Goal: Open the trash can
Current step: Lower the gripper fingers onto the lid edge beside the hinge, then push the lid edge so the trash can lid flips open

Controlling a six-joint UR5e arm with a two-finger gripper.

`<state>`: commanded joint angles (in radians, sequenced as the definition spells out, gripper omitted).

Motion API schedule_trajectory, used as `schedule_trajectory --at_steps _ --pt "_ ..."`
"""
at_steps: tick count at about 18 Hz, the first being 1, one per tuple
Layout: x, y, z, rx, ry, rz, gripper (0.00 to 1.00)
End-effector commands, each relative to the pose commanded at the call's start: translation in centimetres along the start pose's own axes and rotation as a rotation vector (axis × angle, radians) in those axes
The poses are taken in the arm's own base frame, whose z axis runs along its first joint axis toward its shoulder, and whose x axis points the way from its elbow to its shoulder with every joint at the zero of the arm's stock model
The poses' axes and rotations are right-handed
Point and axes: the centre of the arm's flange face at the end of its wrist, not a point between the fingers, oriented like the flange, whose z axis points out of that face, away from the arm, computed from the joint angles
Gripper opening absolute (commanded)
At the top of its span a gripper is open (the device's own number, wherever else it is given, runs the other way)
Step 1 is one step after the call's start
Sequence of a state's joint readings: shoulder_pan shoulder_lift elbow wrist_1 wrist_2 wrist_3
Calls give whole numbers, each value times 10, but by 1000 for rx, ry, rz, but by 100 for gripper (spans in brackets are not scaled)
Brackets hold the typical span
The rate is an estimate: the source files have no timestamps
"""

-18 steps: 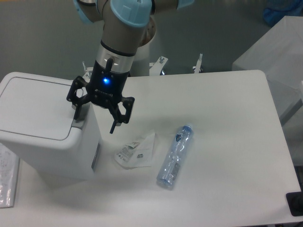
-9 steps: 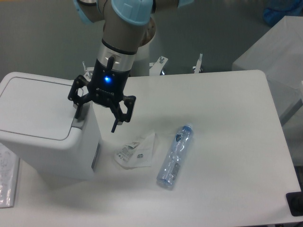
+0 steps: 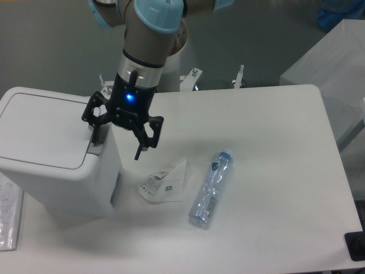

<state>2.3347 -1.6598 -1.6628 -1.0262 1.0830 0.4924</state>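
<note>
fixed camera, looking down at the table from the front.

trash can: large boxy white bin standing at the left edge of the white table, filling the left third of the frame. its flat lid lies down flush on the body, closed. at the lid's right edge sits the grey push tab, a small recessed strip on the rim.

gripper: black two-finger unit with a blue light lit on its body, hanging from the arm, which comes down from the top of the frame with pale blue joint caps. the two fingers are spread wide, released, nothing between them. the left-hand finger as seen in frame stands over the grey tab at the lid's right edge; whether its tip actually touches the tab cannot be told from this angle. the other finger hangs off the side of the bin, over bare table, its tip pointing down toward the table.

other items on the table: a crumpled white wrapper with small printed labels lies just right of the bin's base, apart from it. a clear plastic bottle with a blue cap lies on its side near the wrapper, further right, cap end pointing away from the camera. a clear plastic bag shows partly at the lower left corner, beside the bin.
</note>
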Motion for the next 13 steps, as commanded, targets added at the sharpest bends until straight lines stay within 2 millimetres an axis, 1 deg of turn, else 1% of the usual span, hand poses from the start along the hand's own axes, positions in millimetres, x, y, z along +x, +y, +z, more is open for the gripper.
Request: schedule_trajectory --at_steps 4,9,13 --pt "-3 -1 -1 3 -2 -8 100" --pt "-13 0 -2 4 -8 -17 100" --pt "-32 3 -13 18 -28 -47 100"
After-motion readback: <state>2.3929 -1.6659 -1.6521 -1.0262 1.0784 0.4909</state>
